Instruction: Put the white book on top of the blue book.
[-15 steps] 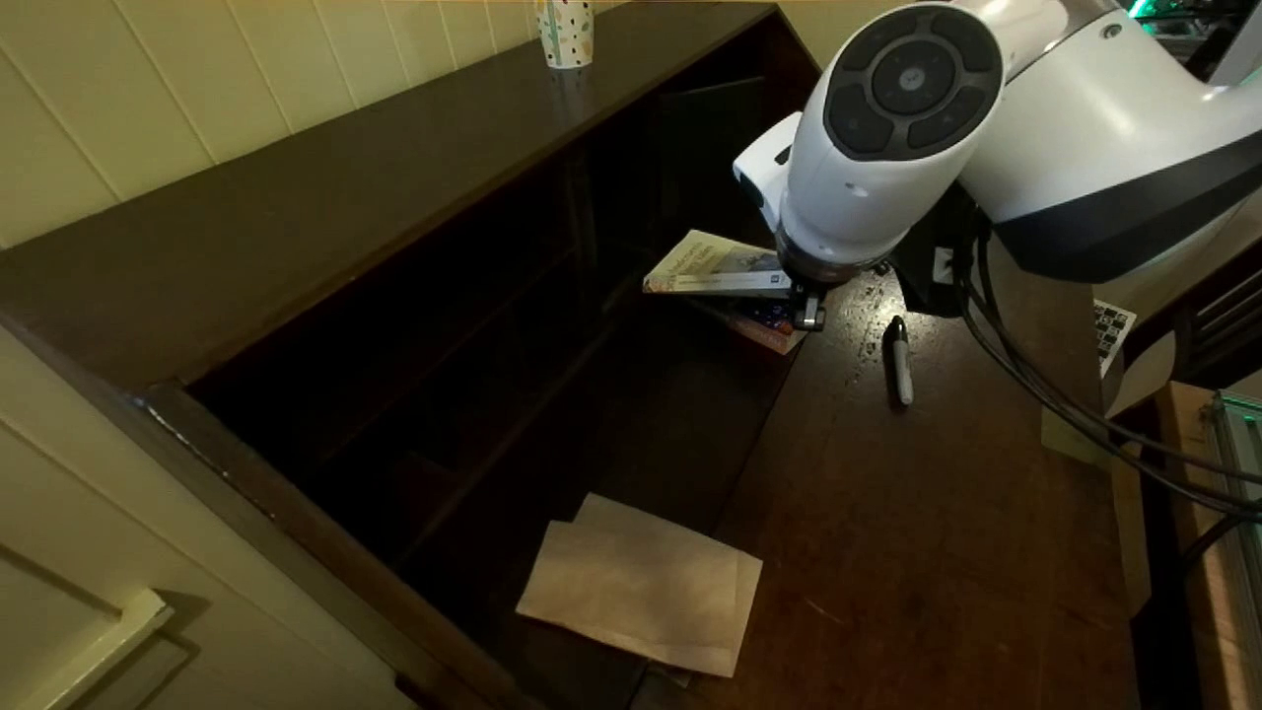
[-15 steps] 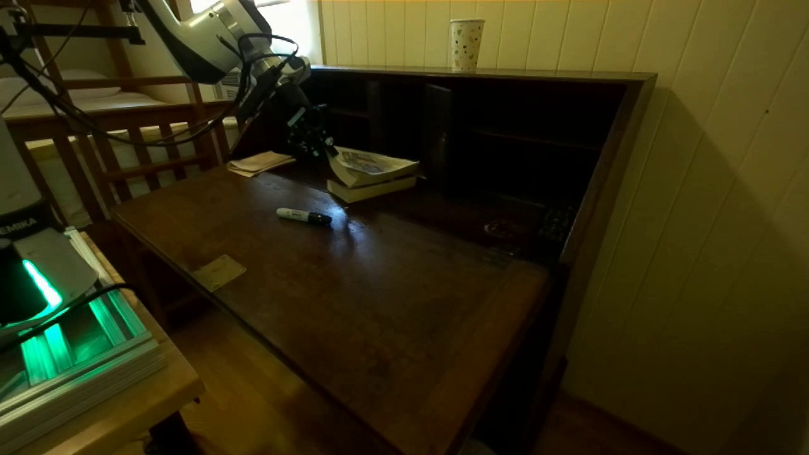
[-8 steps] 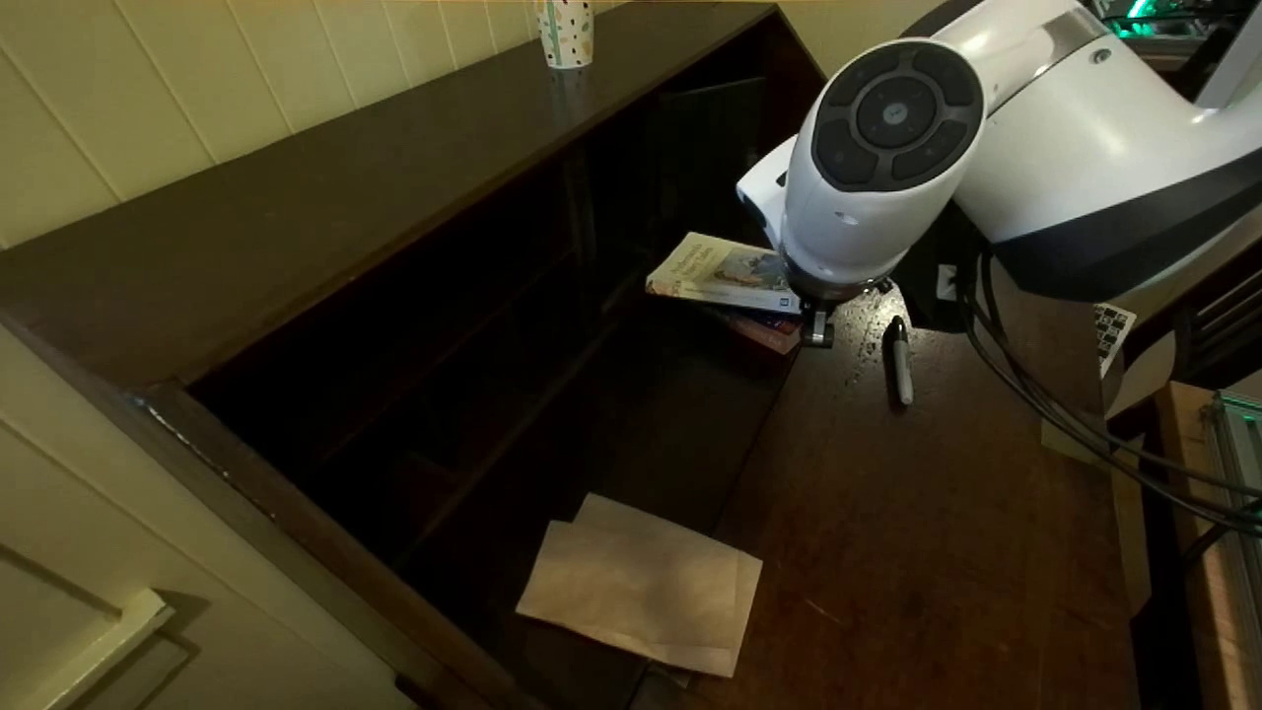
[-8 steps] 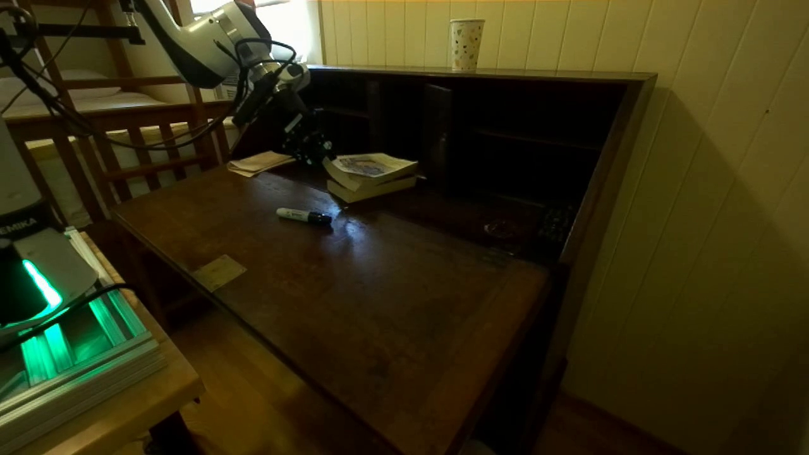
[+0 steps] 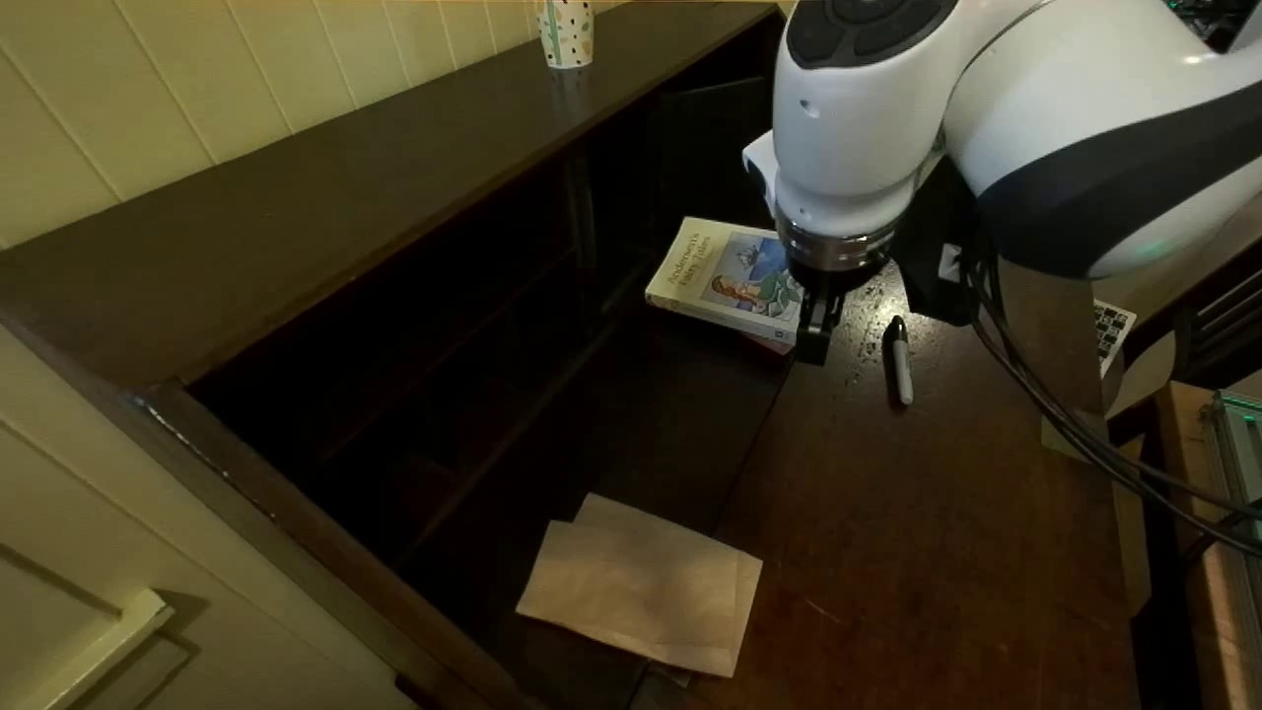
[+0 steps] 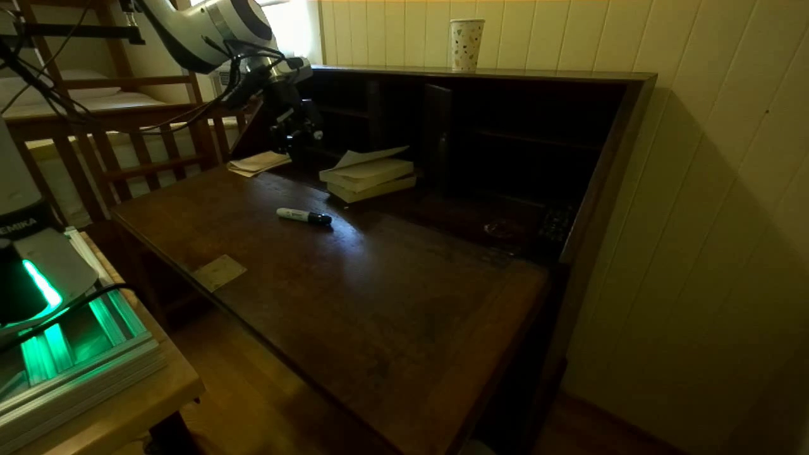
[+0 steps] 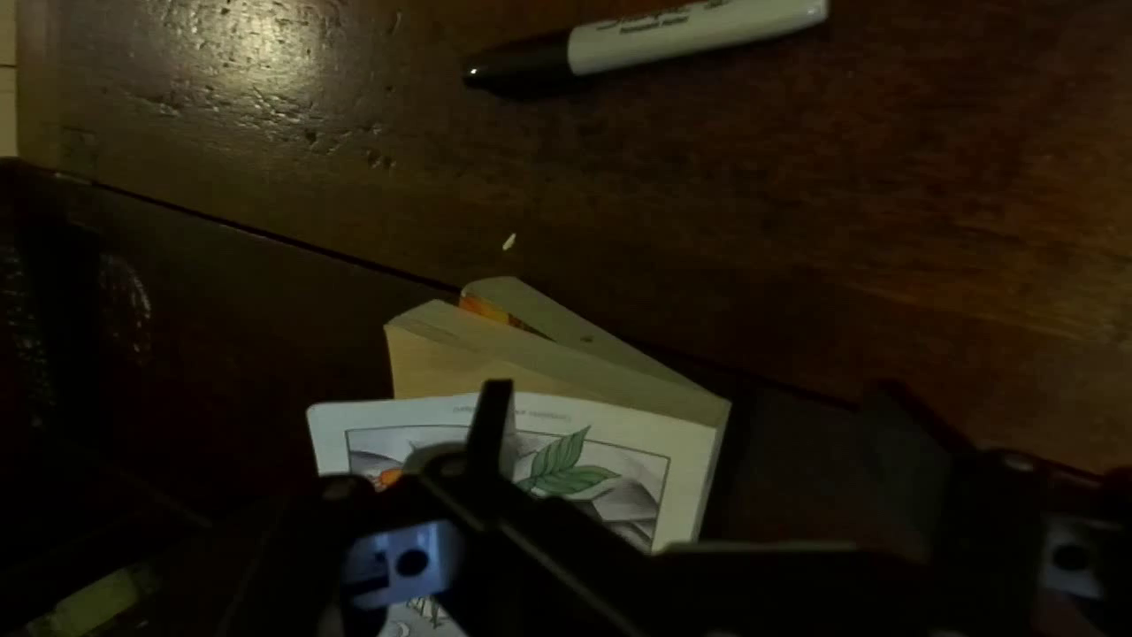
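In an exterior view the cup point(image 5: 567, 37) stands on the ledge point(image 5: 394, 177), at the top of the frame left of centre; the sheets point(image 5: 641, 587) lie on the table point(image 5: 917, 532) at bottom centre. Further right, above the middle, the white book point(image 5: 712, 268) rests on the blue book point(image 5: 774, 346) — its long axis running left to right and dipping toward the right, its title end pointing left, its spine toward the bottom of the frame. In the wrist view the two books' edges lie slightly askew. Next comes the hand point(image 5: 818, 340), in front of the white book's right end; it is released — in the wrist view its fingers point(image 7: 491, 425) stand wide apart. The marker point(image 5: 900, 365) lies to its right, black cap toward the top.

Half a second ago the white book's cover lay flat; now, in an exterior view, a pale leaf point(image 6: 370, 157) tilts up from it, and there the hand stands apart, above and to the left. In the view showing the title, less of the blue book is seen than before, just a reddish sliver.
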Tool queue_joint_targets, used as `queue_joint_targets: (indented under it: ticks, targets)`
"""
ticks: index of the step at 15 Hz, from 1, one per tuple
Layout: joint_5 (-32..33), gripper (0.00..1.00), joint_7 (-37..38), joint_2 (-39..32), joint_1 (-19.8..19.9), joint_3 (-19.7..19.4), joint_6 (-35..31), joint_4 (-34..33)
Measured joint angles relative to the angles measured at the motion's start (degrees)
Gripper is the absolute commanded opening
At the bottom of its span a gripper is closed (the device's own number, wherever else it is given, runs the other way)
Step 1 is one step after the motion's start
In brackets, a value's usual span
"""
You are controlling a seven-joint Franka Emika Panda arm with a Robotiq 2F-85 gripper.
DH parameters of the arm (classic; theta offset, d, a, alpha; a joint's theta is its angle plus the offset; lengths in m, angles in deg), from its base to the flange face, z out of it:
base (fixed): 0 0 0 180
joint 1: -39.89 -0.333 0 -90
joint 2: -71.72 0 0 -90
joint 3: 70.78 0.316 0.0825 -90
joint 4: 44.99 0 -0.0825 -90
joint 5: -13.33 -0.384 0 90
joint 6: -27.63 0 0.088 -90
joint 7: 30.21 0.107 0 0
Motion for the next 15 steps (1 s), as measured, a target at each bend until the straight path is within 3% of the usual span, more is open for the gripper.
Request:
queue_joint_targets:
  ticks: [9, 15]
  targets:
    - [-22.0, 1.0, -11.7, 6.2, 0.5, 0.0, -5.2, 0.4]
    - [-25.8, 1.0, -13.9, 7.9, 0.6, 0.0, -6.7, 1.1]
